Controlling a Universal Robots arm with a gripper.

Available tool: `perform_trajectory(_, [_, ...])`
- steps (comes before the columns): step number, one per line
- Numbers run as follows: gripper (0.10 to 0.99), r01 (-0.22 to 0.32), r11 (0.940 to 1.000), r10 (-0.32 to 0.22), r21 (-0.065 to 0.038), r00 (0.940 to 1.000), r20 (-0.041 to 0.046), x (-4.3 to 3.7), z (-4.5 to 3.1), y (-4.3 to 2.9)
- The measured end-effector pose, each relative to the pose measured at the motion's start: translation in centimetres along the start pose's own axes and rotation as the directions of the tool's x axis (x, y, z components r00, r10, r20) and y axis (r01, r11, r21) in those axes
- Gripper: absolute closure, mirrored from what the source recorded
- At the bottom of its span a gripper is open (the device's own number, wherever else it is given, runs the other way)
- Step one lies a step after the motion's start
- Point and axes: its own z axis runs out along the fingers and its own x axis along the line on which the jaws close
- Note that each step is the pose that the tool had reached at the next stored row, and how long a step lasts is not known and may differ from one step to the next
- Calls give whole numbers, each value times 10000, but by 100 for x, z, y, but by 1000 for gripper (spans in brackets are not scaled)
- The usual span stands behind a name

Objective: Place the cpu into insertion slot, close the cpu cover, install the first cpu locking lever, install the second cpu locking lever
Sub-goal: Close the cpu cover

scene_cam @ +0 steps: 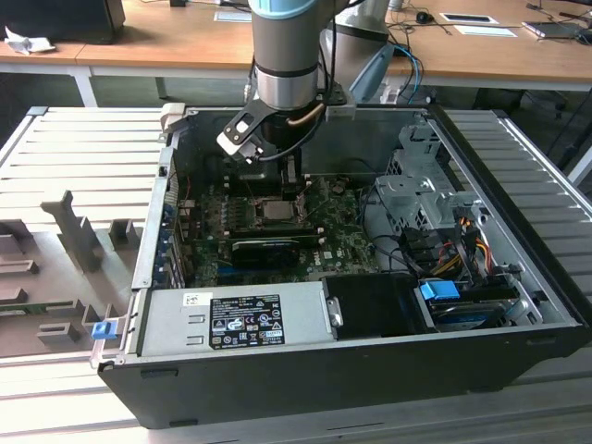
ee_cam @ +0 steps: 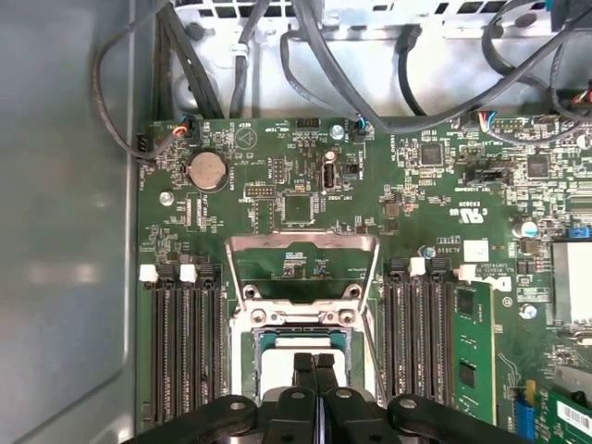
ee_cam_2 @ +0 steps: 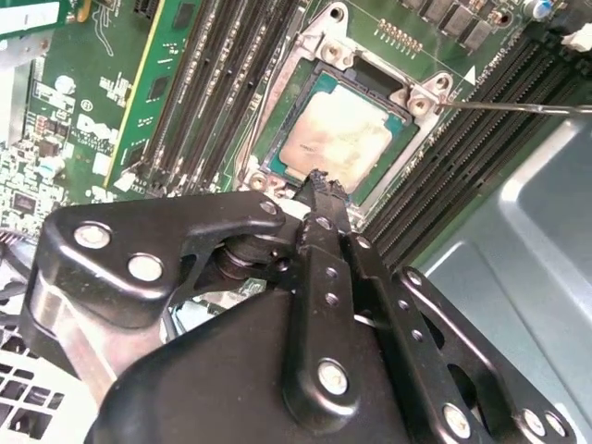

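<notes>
Second wrist view: pincer point(ee_cam_2: 321, 190) closed and empty, just above the seated cpu point(ee_cam_2: 338, 134).

The cpu point(ee_cam_2: 338, 139) sits in the insertion slot point(ee_cam_2: 273, 111) on the motherboard point(ee_cam: 305, 166), with memory slots point(ee_cam: 180, 342) flanking it on both sides. The cpu cover point(ee_cam: 303, 241) stands swung up off the slot, on the side toward the coin battery point(ee_cam: 206, 170). The gripper point(ee_cam: 314, 363) hangs just above the cpu's edge, fingers together. The power supply point(scene_cam: 231, 319) lies before the board, and the drive cage point(scene_cam: 416, 194) is at the exterior view's right.
</notes>
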Motion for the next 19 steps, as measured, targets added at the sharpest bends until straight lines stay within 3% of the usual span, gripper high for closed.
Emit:
perform_trajectory(4, [980, 0, 10000, 0, -3, 10000, 3, 11, -146, 7])
perform_trajectory(12, [980, 1, 10000, -1, -3, 10000, 11, 20, -355, 23])
perform_trajectory(14, [980, 1, 10000, -1, -2, 10000, 27, 21, -366, 29])
perform_trajectory(19, [980, 2, 10000, -2, -3, 10000, 28, 21, -358, 128])
